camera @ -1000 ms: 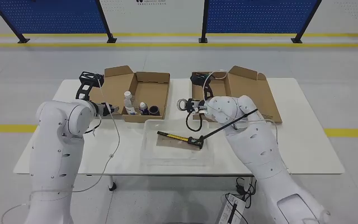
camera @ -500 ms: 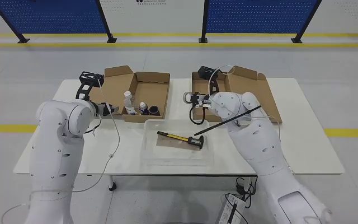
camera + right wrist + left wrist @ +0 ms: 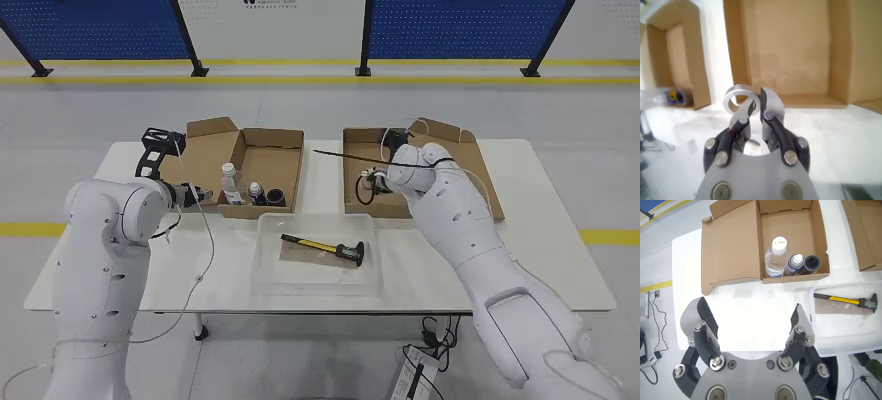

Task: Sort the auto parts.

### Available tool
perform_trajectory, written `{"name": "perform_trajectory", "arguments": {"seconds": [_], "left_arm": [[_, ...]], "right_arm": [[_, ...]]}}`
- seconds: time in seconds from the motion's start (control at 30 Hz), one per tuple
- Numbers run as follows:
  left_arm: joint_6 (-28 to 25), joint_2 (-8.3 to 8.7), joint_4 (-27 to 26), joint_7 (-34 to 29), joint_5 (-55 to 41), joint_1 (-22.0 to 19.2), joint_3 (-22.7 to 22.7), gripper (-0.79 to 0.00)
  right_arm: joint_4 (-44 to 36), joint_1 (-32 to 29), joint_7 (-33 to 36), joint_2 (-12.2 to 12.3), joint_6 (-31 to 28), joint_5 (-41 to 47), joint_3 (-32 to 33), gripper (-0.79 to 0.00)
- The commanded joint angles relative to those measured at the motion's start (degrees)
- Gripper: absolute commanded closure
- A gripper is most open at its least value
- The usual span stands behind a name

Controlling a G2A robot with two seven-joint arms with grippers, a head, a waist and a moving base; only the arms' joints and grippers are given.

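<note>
My right gripper is shut on the rim of a silver metal ring, held in the air just before the front wall of the right cardboard box. From above, that gripper hangs over the box's front left corner. My left gripper stands open over bare table beside the left box, with nothing between its fingers. That box holds a clear bottle, a spray can and a black cylinder. A yellow and black caliper lies in the clear tray.
The two open cardboard boxes stand side by side at the back of the white table, with the tray in front of the gap between them. The left box's flap is folded outward. Cables lie on the floor beyond the table's left edge.
The right arm has swung from above the tray's far edge back and to the right, carrying the ring to the right box. The left arm has not moved.
</note>
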Motion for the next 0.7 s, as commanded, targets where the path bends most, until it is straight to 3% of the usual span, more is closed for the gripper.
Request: {"name": "perform_trajectory", "arguments": {"seconds": [0.0,0.3,0.67], "left_arm": [[0.00,0.00,0.00,0.00,0.00,0.00,0.00,-0.785],[0.00,0.00,0.00,0.00,0.00,0.00,0.00,-0.785],[0.00,0.00,0.00,0.00,0.00,0.00,0.00,-0.785]], "right_arm": [[4.48,1.42,-0.52,-0.89,-0.58,1.23,-0.92,0.000],[17.05,6.18,-5.16,-4.31,-2.84,4.28,-3.42,0.000],[25.00,8.71,-7.61,-7.07,-4.17,5.52,-4.75,0.000]]}}
